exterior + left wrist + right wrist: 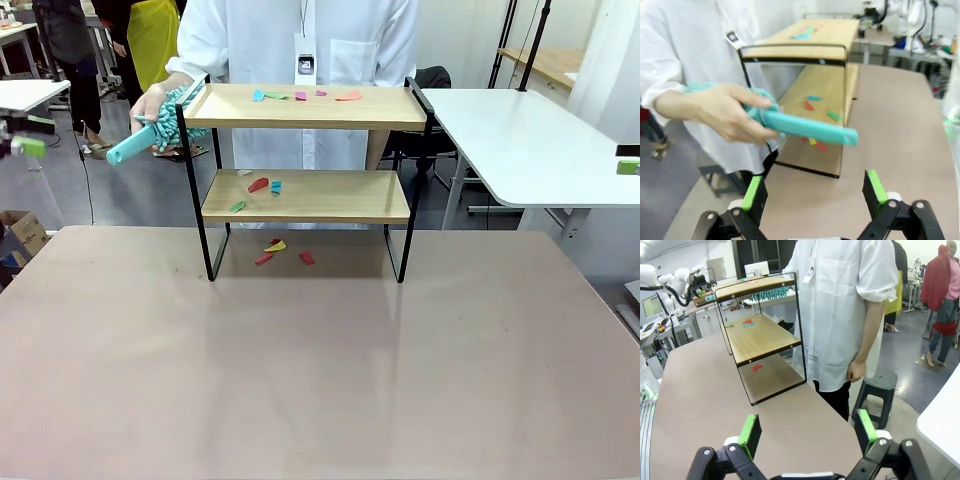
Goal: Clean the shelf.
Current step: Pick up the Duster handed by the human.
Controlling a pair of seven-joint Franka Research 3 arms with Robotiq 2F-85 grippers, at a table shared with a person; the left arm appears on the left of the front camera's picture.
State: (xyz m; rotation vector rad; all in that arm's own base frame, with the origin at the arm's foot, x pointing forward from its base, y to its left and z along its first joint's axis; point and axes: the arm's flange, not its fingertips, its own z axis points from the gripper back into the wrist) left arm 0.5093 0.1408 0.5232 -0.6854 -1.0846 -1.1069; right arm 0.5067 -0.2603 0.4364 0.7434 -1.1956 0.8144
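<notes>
At the far left we saw the left gripper (pixel 813 190) with its jaws spread wide and nothing between its green pads (pixel 752 193), facing the left end of the shelf (pixel 340 196). Just ahead of it a person's hand (pixel 725 112) clasped a teal duster (pixel 810 128) around its fluffy part. The flat handle pointed out toward that gripper and stayed clear of its fingers. In the front view we found this hand and duster right beside the left rail of the upper tier.

The shelf stood upright at the middle of the far side of the tan table (pixel 320 380), directly in front of the person in a white shirt (pixel 300 40). We counted small coloured paper scraps in three places. There were a few on the upper board (pixel 300 96), a few on the lower board (pixel 262 185), and some on the tabletop under the shelf (pixel 281 251).

Further right, a white table (pixel 530 140) stood near the shelf but apart from it. At the far right, the right gripper (pixel 807 431) was likewise spread wide and empty, well apart from the shelf's right end. The person's other hand (pixel 856 374) hung at their side, near a black stool (pixel 879 385).
</notes>
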